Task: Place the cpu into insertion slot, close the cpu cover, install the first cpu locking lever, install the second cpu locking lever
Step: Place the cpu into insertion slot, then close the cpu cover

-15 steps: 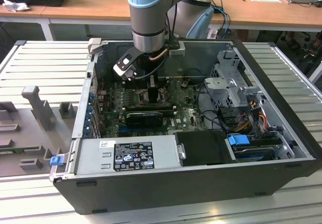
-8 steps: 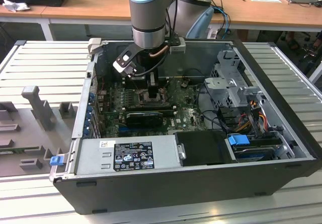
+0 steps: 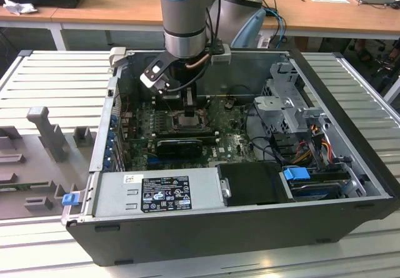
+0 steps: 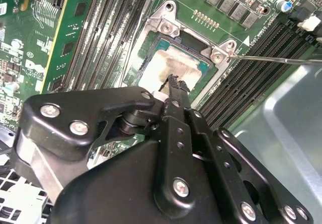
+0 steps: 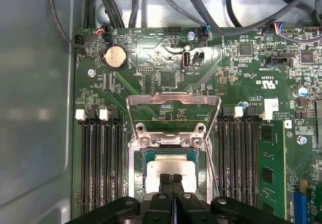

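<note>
So the cpu (image 5: 173, 164) is sitting flat in the insertion slot (image 5: 135, 156), mid-board on the green motherboard (image 5: 241, 73). The gripper (image 5: 172, 176) is right on top of it, fingers pressed together with nothing between them, tips on the pale chip top in both wrist views. The cpu cover (image 5: 151, 99) is flipped up open just past the socket. A thin locking lever (image 4: 282, 60) sticks out from one socket corner. Black memory slots (image 5: 98, 163) flank both sides. In the exterior view the grey power supply (image 3: 125, 193) sits at the near edge of the case (image 3: 250, 228).
</note>
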Robot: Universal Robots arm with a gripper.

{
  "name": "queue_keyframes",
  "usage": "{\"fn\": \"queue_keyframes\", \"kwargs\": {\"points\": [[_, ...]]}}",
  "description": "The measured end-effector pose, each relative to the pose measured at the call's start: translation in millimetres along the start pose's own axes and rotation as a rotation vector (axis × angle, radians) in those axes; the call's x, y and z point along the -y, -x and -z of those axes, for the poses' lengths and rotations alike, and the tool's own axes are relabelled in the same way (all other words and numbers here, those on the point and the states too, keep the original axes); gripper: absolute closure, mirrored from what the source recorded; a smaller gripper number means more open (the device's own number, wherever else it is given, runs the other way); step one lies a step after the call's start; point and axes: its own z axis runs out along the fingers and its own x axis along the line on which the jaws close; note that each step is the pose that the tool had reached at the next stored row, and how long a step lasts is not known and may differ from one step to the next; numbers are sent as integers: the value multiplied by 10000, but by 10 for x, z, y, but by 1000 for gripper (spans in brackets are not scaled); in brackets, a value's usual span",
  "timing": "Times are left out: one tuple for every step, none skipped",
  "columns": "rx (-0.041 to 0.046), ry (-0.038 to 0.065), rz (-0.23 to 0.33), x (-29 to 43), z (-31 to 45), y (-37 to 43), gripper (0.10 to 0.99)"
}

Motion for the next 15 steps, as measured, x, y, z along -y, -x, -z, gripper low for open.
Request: {"fn": "queue_keyframes", "kwargs": {"points": [[0, 0, 0, 0, 4, 0, 980], [0, 0, 0, -1, 9, 0, 980], [1, 0, 0, -2, 19, 0, 980], [0, 0, 0, -2, 28, -1, 980], [0, 0, 1, -3, 35, -1, 980], [-1, 1, 0, -4, 37, -1, 980], [0, 0, 0, -3, 41, -1, 980], [1, -1, 0, -4, 46, -1, 980], [0, 0, 1, -4, 50, -1, 980], [0, 0, 0, -5, 62, -1, 980], [0, 0, 0, -6, 67, -1, 980], [0, 0, 0, -7, 76, -2, 980], [0, 0, 0, -8, 93, -2, 980], [0, 0, 0, -9, 106, -2, 980], [0, 0, 0, -11, 122, -2, 980]]}}
